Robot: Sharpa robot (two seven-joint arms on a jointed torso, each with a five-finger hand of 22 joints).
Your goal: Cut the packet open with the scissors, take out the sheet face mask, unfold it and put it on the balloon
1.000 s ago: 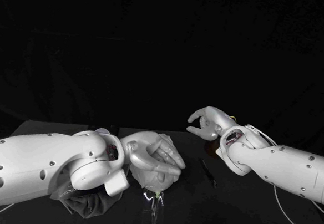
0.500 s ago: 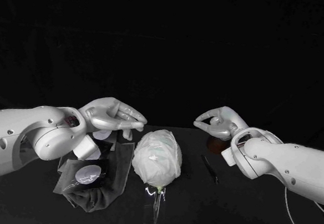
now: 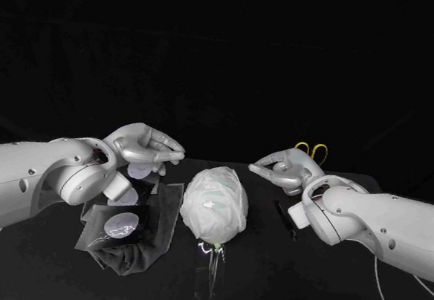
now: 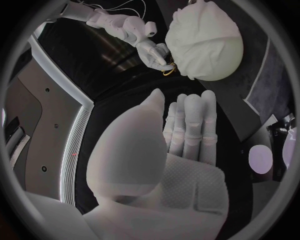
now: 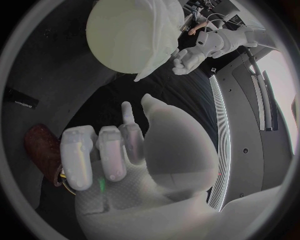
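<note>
The balloon (image 3: 215,206) lies on the black table between my two hands, with the white sheet mask draped over it; it also shows as a pale dome (image 4: 203,40) (image 5: 134,35) in both wrist views. The dark opened packet (image 3: 124,239) with white round marks lies just left of it. My left hand (image 3: 144,144) hovers above the packet's far end, fingers curled in, holding nothing. My right hand (image 3: 285,168) hangs right of the balloon. Its fingers are curled in front of the yellow loops of the scissors (image 3: 311,149) (image 4: 167,69).
A reddish-brown object (image 5: 42,145) sits on the table under my right hand. A thin black strip (image 5: 20,101) lies near it. A clear stem (image 3: 208,269) runs from the balloon's knot towards the table's near edge.
My left hand has moved away from the masked balloon and drawn back to the left, uncovering the packet. My right hand has curled tighter and shifted slightly, and the yellow scissor loops now show above it.
</note>
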